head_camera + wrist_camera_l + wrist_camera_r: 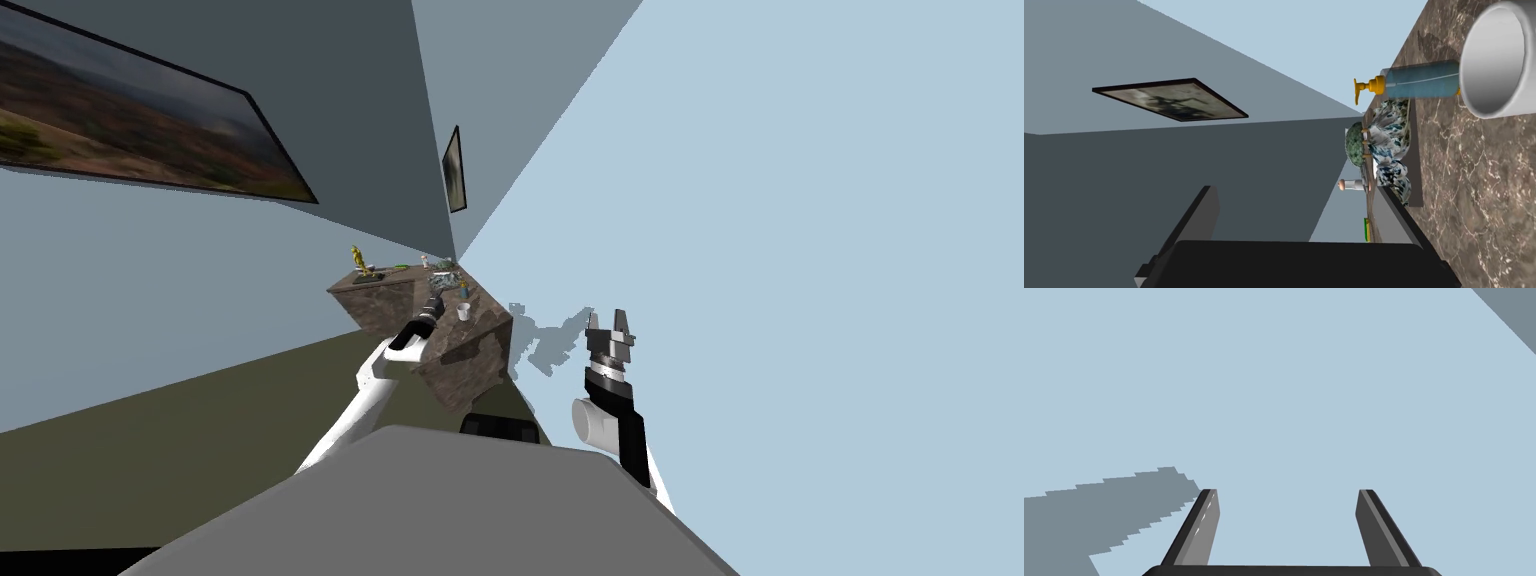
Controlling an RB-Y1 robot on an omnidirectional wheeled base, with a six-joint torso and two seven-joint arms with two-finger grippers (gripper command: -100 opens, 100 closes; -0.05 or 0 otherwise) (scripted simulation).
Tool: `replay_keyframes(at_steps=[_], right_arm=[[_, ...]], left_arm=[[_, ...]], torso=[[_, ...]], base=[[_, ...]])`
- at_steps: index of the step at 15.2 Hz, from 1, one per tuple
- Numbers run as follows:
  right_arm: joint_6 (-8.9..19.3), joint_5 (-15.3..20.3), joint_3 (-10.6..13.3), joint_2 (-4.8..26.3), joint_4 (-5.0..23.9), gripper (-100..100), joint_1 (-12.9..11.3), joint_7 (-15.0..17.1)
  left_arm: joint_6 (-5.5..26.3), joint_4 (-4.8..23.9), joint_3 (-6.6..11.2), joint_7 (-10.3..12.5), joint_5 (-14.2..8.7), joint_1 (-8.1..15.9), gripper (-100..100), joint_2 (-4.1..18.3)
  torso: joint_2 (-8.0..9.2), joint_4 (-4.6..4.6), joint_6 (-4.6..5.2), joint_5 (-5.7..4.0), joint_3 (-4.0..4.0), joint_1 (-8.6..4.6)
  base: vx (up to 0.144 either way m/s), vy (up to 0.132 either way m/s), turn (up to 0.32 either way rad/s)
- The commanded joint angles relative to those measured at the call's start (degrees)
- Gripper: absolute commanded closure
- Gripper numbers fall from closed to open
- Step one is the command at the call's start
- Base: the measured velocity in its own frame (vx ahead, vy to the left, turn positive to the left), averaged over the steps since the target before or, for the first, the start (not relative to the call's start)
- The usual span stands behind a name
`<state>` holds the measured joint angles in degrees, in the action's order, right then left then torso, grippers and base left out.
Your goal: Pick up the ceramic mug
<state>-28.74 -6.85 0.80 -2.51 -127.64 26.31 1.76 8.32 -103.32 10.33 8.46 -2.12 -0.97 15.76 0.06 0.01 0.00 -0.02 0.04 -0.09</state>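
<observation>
— Brown marbled surface below the left arm. Where is the white mug?
— Standing on it, ahead of the left end effector and outside the finger nearest the surface, not between the two. A blue pump bottle lies just beyond the mug.
— And that end effector's fingers?
— Spread apart, holding nothing.
— The right end effector?
— Off to the side of the surface, fingers likewise apart and empty.

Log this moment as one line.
stage: pre-grasp | left gripper: open, over brown marbled counter, white cylindrical mug off to its side, ungrasped | right gripper: open, raised right of counter
</observation>
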Motion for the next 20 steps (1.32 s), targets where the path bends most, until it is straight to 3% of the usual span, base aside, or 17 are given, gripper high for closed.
replay_keyframes(at_steps=[1, 3, 4, 6, 7, 10, 11, 13, 14, 17, 18, 20], right_arm=[[0.0, 0.0, 0.0, 0.0, 0.0, 0, 0.0, 0.0], [0.0, 0.0, 0.0, 0.0, 0.0, 0, 0.0, 0.0], [0.0, 0.0, 0.0, 0.0, 0.0, 0, 0.0, 0.0], [0.0, 0.0, 0.0, 0.0, 0.0, 0, 0.0, 0.0], [0.0, 0.0, 0.0, 0.0, 0.0, 0, 0.0, 0.0], [0.0, 0.0, 0.0, 0.0, 0.0, 0, 0.0, 0.0], [0.0, 0.0, 0.0, 0.0, 0.0, 0, 0.0, 0.0], [0.0, 0.0, 0.0, 0.0, 0.0, 0, 0.0, 0.0], [0.0, 0.0, 0.0, 0.0, 0.0, 0, 0.0, 0.0], [0.0, 0.0, 0.0, 0.0, 0.0, 0, 0.0, 0.0], [0.0, 0.0, 0.0, 0.0, 0.0, 0, 0.0, 0.0], [0.0, 0.0, 0.0, 0.0, 0.0, 0, 0.0, 0.0]], left_arm=[[2.9, 2.9, 1.28, 0.9, -0.3, 2.9, -100, 1.4], [4.4, 3.8, 1.28, 0.9, -0.3, 3.4, -100, 1.4], [6.2, 5.5, 2.41, 1.8, -0.5, 5.3, -100, 2.6], [8.2, 6.7, 2.41, 1.8, -0.5, 6.2, -100, 2.6], [9.6, 8.8, 3.55, 2.6, -0.7, 8.5, -100, 3.8], [12.1, 9.7, 3.55, 2.6, -0.7, 9.0, -100, 3.8], [14.0, 12.3, 4.72, 3.5, -0.9, 11.4, -100, 5.1], [16.1, 12.8, 4.72, 3.5, -0.9, 11.8, -100, 5.1], [17.5, 15.1, 5.89, 4.4, -1.1, 14.3, -100, 6.3], [20.1, 15.9, 5.89, 4.4, -1.1, 14.6, -100, 6.3], [22.0, 18.5, 7.08, 5.3, -1.2, 17.3, -100, 7.4], [24.1, 19.1, 7.08, 5.3, -1.2, 17.3, -100, 7.4]], torso=[[0.00, 0.00, 0.00, 0.00, 0.00, 0.00], [0.00, 0.00, 0.03, 0.00, 0.00, -0.01], [0.00, 0.00, -0.01, 0.00, 0.00, 0.01], [0.00, 0.00, 0.03, 0.00, 0.00, 0.00], [-0.01, 0.00, 0.00, 0.00, 0.00, 0.02], [-0.01, 0.00, 0.00, 0.01, -0.01, 0.03], [-0.02, 0.00, -0.02, 0.01, -0.01, 0.06], [-0.03, 0.00, 0.03, 0.00, -0.02, 0.02], [-0.02, 0.00, 0.00, 0.01, -0.01, 0.04], [-0.03, -0.01, -0.01, 0.01, -0.02, 0.05], [-0.03, -0.01, -0.02, 0.02, -0.01, 0.06], [-0.03, -0.01, 0.02, 0.01, -0.02, 0.05]], base=[[-0.015, -0.028, -0.181], [-0.013, -0.024, -0.106], [-0.018, -0.027, -0.125], [-0.014, -0.023, -0.117], [-0.011, -0.024, -0.147], [-0.008, -0.016, -0.081], [-0.005, -0.020, -0.147], [-0.008, -0.016, -0.138], [-0.007, -0.017, -0.144], [-0.004, -0.012, -0.074], [-0.004, -0.016, -0.140], [-0.004, -0.010, -0.130]])
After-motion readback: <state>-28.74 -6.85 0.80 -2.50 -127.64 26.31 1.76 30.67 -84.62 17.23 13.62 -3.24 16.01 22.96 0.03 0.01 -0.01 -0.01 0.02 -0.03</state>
